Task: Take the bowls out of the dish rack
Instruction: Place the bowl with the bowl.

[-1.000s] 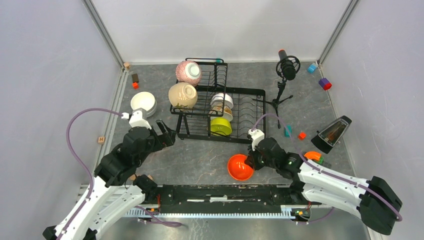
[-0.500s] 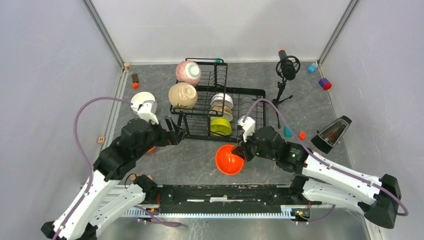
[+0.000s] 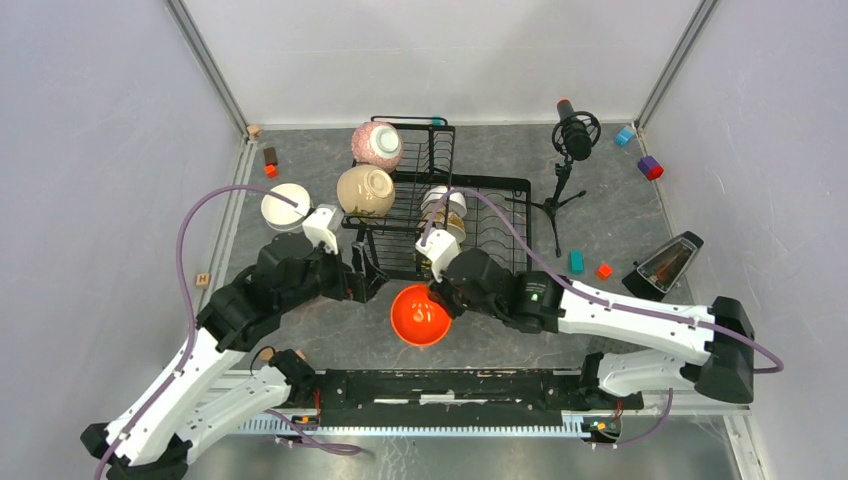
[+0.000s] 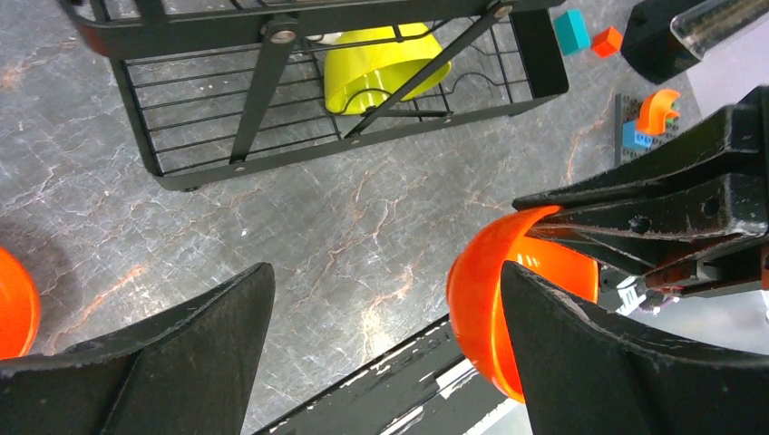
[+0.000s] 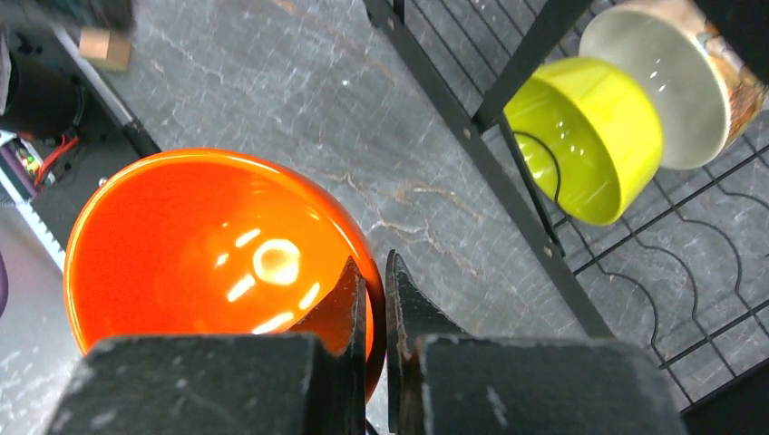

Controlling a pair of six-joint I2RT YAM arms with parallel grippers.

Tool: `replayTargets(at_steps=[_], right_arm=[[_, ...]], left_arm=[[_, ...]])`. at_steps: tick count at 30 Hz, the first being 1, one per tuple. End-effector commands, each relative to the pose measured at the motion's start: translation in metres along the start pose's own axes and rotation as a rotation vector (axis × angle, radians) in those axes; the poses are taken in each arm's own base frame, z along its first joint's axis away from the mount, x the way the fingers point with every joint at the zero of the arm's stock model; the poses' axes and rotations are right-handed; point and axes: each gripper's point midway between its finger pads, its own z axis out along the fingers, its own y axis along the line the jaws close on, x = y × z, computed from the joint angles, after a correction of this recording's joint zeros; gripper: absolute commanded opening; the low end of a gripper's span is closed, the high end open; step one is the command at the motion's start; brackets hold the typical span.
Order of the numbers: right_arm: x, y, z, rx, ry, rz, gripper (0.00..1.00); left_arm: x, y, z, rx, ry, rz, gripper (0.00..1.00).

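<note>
We have the right gripper (image 5: 372,276) clamped on the rim of an orange bowl (image 3: 420,316), one finger inside the wall and one outside, which is why the bowl hangs tilted rather than level. It is out of the dish rack (image 3: 500,184), just in front of the lower tray and over the table (image 3: 330,325), and its base is clear of the surface. A rim pinch suits a thin, smooth wall but resists swinging poorly, so we judge the set-down wants to be slow and low. Our left gripper (image 3: 358,277) is spread fully and holds nothing, its fingers aimed at the gap between rack and orange bowl; whether it waits for a handover or the next pick we cannot say. In the lower tray a lime green bowl (image 5: 589,136) stands on edge between the wires with a patterned bowl (image 5: 671,82) close behind it, propped that way to drain. A beige bowl (image 3: 365,190) and a pink-speckled bowl (image 3: 377,143) lie overturned on the upper shelf. A white bowl (image 3: 284,205) and a second orange bowl (image 4: 14,304) sit on the table left of the rack, which we take as unloaded, so much of the job is left
</note>
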Motion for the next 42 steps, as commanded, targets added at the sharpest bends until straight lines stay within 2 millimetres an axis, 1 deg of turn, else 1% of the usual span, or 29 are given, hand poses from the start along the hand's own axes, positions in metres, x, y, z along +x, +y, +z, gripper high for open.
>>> replayTargets(at_steps=[1, 6, 9, 12, 15, 18, 24, 28, 33, 38, 41, 42], right_arm=[[-0.049, 0.002, 0.001, 0.053, -0.113, 0.023, 0.0], [-0.065, 0.004, 0.004, 0.076, -0.128, 0.016, 0.0], [-0.07, 0.004, 0.007, 0.095, -0.136, 0.014, 0.0], [-0.072, 0.0, 0.008, 0.123, -0.144, 0.021, 0.0], [-0.076, 0.0, 0.008, 0.131, -0.163, 0.038, 0.0], [-0.081, 0.001, 0.008, 0.129, -0.184, 0.06, 0.0], [-0.085, 0.011, 0.012, 0.098, -0.197, 0.081, 0.0], [-0.089, 0.016, 0.013, 0.087, -0.205, 0.084, 0.0], [-0.087, 0.023, 0.016, 0.068, -0.2, 0.082, 0.0], [-0.084, 0.031, 0.021, 0.024, -0.192, 0.071, 0.0], [-0.084, 0.033, 0.021, 0.014, -0.197, 0.069, 0.0], [-0.085, 0.033, 0.02, 0.009, -0.202, 0.069, 0.0]], left_arm=[[-0.003, -0.009, -0.003, 0.029, 0.019, 0.09, 1.0], [0.004, -0.006, -0.005, 0.014, 0.044, 0.129, 0.98], [0.01, -0.004, -0.004, 0.004, 0.077, 0.141, 0.97], [0.013, -0.002, -0.003, -0.013, 0.088, 0.149, 0.96], [0.014, 0.004, -0.001, -0.056, 0.099, 0.162, 0.91], [0.016, 0.009, 0.002, -0.106, 0.126, 0.185, 0.84], [0.019, 0.015, 0.002, -0.193, 0.149, 0.26, 0.77], [0.02, 0.016, 0.003, -0.208, 0.15, 0.274, 0.66], [0.021, 0.019, 0.002, -0.22, 0.14, 0.264, 0.46], [0.021, 0.019, 0.003, -0.223, 0.141, 0.269, 0.34], [0.023, 0.02, 0.006, -0.231, 0.154, 0.276, 0.19], [0.023, 0.02, 0.007, -0.234, 0.155, 0.276, 0.09]])
